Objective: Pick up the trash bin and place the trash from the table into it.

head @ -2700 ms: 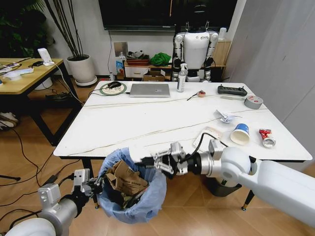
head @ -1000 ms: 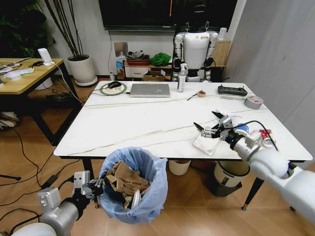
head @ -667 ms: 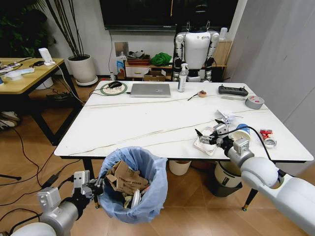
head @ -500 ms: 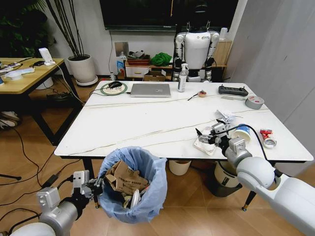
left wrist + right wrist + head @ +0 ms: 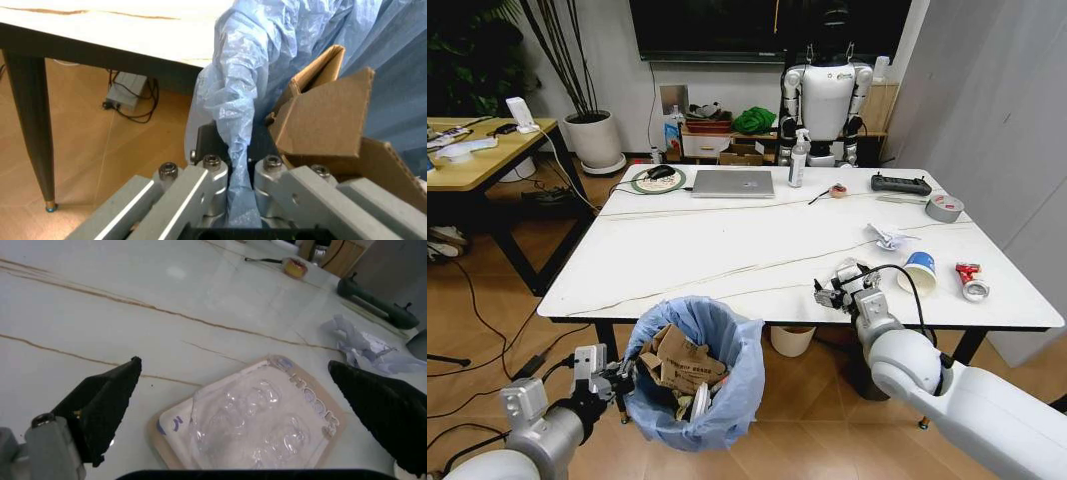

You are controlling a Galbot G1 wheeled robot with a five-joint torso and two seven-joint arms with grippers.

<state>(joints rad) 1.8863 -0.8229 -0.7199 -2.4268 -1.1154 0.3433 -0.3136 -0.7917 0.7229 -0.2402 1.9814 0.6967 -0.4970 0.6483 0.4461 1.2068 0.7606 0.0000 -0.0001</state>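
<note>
Spread wide over the white packet [image 5: 257, 427], the right end effector [image 5: 247, 390] may skid the flat packet instead of lifting it, while the left end effector [image 5: 230, 172] pinches the trash bin [image 5: 697, 375] liner.

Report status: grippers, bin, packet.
Left gripper shut on bin liner, held below table edge. Right gripper open, straddling white packet. Packet flat on table, not gripped. Nothing in the way.
</note>
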